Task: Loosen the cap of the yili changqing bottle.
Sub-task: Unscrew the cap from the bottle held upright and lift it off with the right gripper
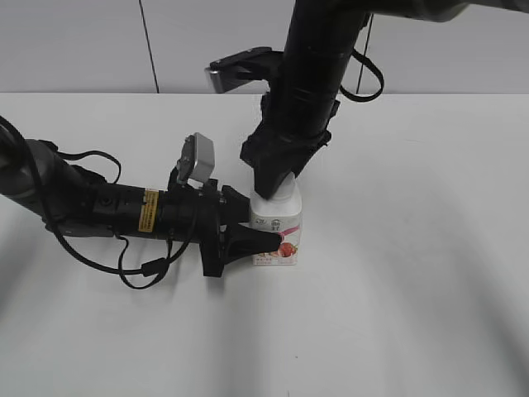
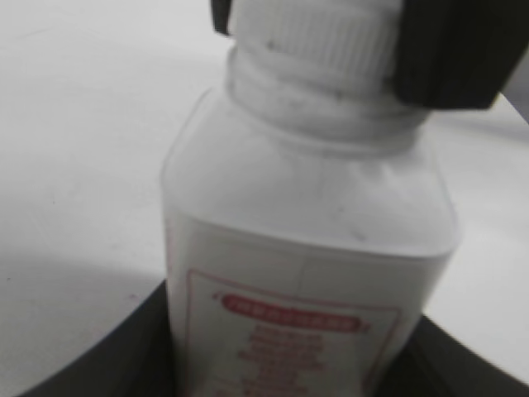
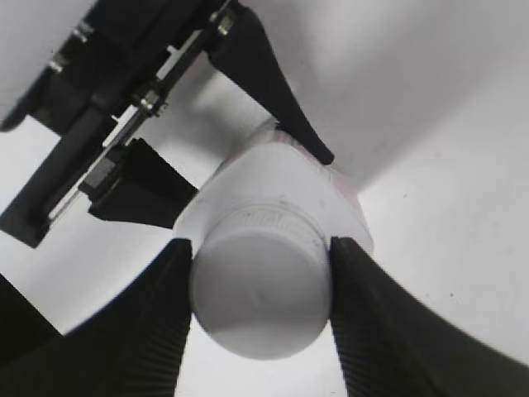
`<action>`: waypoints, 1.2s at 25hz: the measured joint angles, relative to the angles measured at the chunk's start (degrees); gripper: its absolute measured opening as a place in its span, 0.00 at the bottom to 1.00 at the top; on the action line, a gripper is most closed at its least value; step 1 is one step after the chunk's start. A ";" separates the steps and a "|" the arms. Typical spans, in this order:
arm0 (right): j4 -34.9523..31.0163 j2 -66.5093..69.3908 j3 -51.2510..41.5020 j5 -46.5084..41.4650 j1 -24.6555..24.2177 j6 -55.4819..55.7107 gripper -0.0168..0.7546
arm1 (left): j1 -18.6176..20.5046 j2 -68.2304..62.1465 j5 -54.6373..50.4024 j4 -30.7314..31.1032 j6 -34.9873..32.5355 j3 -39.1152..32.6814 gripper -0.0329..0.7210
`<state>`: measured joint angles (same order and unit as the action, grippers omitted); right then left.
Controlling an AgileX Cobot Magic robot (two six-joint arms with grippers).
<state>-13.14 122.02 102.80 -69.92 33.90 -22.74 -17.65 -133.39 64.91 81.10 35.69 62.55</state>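
Bottle (image 1: 277, 231) upright, body clamped in left claw (image 1: 263, 241); right claw (image 3: 260, 318) pinching cap (image 3: 260, 294).

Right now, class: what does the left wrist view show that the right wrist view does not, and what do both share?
Only the left wrist view shows the bottle's label and the cap's ribbed side.

Only the right wrist view shows the cap's flat top and the left gripper around the body from outside.

Both show the yili changqing bottle, the cap, the right gripper's fingers pressed on each side of it, and the white table.
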 joint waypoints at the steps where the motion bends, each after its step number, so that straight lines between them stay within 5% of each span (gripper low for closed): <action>1: 0.06 -0.06 0.00 0.00 0.00 -1.95 0.54 | 0.00 0.00 0.12 -0.19 0.00 0.00 0.55; 18: 2.03 -0.53 0.00 2.12 0.22 -31.61 0.53 | 0.00 0.00 0.22 -1.05 0.97 0.00 0.54; 30: 3.22 -0.64 0.00 1.41 0.28 -32.78 0.53 | 0.00 0.00 0.11 -1.50 1.23 0.00 0.53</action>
<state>-9.93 121.38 102.80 -68.51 34.18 -55.52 -17.65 -133.39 65.02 79.60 36.92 62.55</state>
